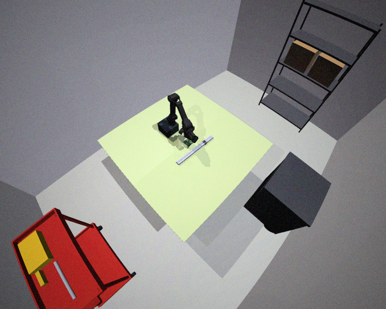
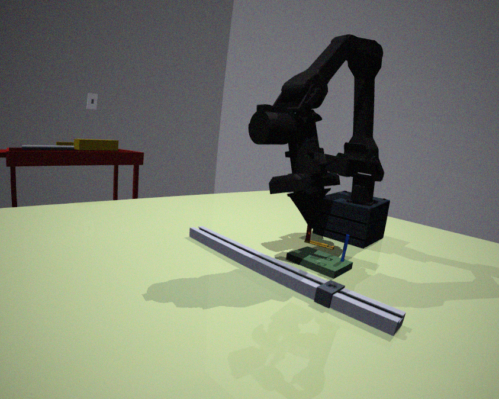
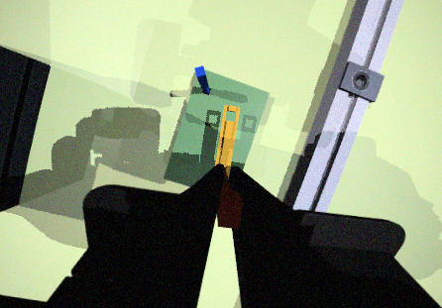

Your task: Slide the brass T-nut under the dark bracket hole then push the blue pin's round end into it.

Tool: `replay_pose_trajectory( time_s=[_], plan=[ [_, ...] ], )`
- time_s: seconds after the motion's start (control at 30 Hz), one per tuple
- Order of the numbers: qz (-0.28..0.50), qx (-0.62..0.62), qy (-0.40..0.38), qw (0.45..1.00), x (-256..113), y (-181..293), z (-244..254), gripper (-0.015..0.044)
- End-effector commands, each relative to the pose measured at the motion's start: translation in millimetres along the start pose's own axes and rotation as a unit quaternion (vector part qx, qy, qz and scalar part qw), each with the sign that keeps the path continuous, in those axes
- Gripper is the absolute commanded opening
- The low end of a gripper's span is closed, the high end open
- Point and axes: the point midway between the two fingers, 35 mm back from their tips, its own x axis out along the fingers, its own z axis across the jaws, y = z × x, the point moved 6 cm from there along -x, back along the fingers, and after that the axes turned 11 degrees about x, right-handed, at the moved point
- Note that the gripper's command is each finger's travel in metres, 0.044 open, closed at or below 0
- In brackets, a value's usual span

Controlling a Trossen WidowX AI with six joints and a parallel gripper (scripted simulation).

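Top: arm (image 1: 182, 114) (image 2: 365, 98) bent over the bench (image 1: 173, 192) (image 2: 112, 343) (image 3: 277, 5), rail (image 1: 189, 153) (image 2: 258, 264) (image 3: 369, 40) near the tray (image 1: 187, 143) (image 2: 327, 265) (image 3: 253, 96)
Exterior: tool (image 2: 308, 224) (image 3: 226, 171) closed on the handle (image 2: 308, 234) (image 3: 230, 213), nut (image 2: 320, 244) (image 3: 228, 136) held above the tray
Pin: blue (image 2: 345, 248) (image 3: 202, 79), upright in the tray
Wrist: tool's tips pinch the handle, nut seen over the tray, bracket (image 2: 328, 292) (image 3: 362, 81) on the rail, its hole facing up

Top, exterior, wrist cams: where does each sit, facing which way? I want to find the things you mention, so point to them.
Top: high over the room, looking steeply down; whole arm (image 1: 182, 114) shows.
Exterior: low beside the table, looking across the rail (image 1: 189, 154) (image 2: 258, 263) (image 3: 334, 165) at arm and base.
Wrist: on the arm, looking past its gripper fingers.
Exterior and wrist share the blue pin (image 2: 345, 247) (image 3: 202, 78).
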Motion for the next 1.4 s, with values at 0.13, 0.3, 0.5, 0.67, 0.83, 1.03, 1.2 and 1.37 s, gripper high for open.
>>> replay_pose_trajectory(
  time_s=[0.13, 0.3, 0.5, 0.67, 0.83, 1.03, 1.2, 1.37],
  plan=[
    [0.002, 0.0, 0.005, 1.0, -13, -3, -3, -0.015],
    [0.002, 0.0, 0.005, 1.0, -21, -5, -2, -0.015],
    [0.002, 0.0, 0.005, 1.0, -30, -8, -2, -0.015],
    [0.002, 0.0, 0.005, 1.0, -38, -10, -1, -0.015],
    [0.002, 0.0, 0.005, 1.0, -45, -12, 0, -0.015],
    [0.002, 0.0, 0.005, 1.0, -55, -15, 2, -0.015],
    [0.002, 0.0, 0.005, 1.0, -61, -17, 4, -0.015],
    [0.002, 0.0, 0.005, 1.0, -61, -18, 6, -0.015]
  ],
)
